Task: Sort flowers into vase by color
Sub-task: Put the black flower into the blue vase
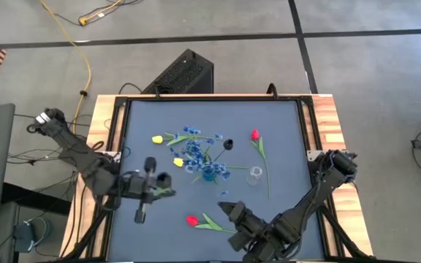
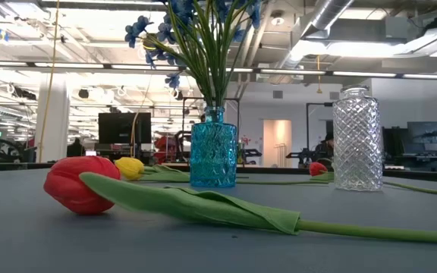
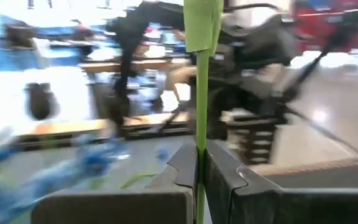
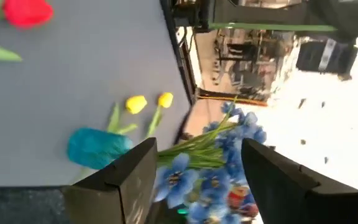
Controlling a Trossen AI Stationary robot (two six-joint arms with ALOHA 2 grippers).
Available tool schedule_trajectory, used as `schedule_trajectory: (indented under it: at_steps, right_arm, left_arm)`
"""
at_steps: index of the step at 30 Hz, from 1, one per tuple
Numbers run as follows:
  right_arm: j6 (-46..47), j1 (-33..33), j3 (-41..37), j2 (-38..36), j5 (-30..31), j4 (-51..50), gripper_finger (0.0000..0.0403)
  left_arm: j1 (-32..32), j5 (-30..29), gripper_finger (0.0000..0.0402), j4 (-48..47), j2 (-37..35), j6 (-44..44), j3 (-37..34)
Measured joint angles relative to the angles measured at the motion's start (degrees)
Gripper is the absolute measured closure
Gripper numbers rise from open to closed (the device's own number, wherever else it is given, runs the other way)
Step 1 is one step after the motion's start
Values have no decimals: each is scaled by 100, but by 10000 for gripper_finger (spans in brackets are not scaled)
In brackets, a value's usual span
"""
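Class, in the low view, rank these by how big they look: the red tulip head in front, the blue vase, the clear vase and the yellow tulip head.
1. Clear vase, then blue vase.
2. Red tulip head, enlarged by nearness to the camera.
3. Yellow tulip head.

The blue vase [image 1: 208,174] with its spray and the clear vase [image 1: 254,175] crowd the counter's [image 1: 283,124] middle; a red tulip [image 1: 193,220] blocks the near edge, far corners open.
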Motion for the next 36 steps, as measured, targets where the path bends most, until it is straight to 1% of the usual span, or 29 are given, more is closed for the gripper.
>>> schedule_trajectory:
  at_steps: [2,3,5,7,10,13,16,19,23,25,28,31,34,36]
  right_arm:
    - [587,43,0,-41,-257,-366,143]
    - [947,56,0,-75,-415,-582,143]
    - [1772,62,0,-160,-762,-1135,143]
    - [2675,33,0,-268,-1102,-1713,143]
    - [4101,-34,0,-441,-1564,-2544,143]
    - [5238,-61,-157,-614,-1762,-3038,143]
    - [5762,29,-605,-818,-1757,-3044,143]
    - [6128,120,-1177,-1045,-1640,-2845,143]
    - [6521,200,-1988,-1398,-1266,-2279,143]
    - [6542,202,-2346,-1582,-1120,-1882,144]
    - [6484,135,-2776,-1845,-1021,-1219,144]
    - [6470,47,-3085,-2025,-994,-796,144]
    - [6469,9,-3332,-2142,-993,-492,144]
    - [6465,13,-3420,-2167,-992,-468,144]
  left_arm:
    - [-181,-880,401,249,-14,55,-248]
    - [-226,-1229,401,385,0,84,-406]
    - [-238,-1648,401,812,10,113,-793]
    - [-154,-1793,401,1560,8,168,-1235]
    - [37,-1725,401,3235,63,461,-2089]
    - [251,-1247,401,5238,226,858,-2939]
    - [474,-749,401,6974,515,904,-3588]
    - [689,-419,401,7994,951,718,-3894]
    - [948,-249,401,8035,1512,323,-3725]
    - [1034,-223,401,8023,1854,351,-3504]
    - [1072,-426,401,8027,2303,895,-3142]
    - [1128,-570,401,8032,2683,1417,-2822]
    - [1263,-442,401,8044,3058,1669,-2544]
    - [1406,-310,401,8036,3299,1749,-2422]
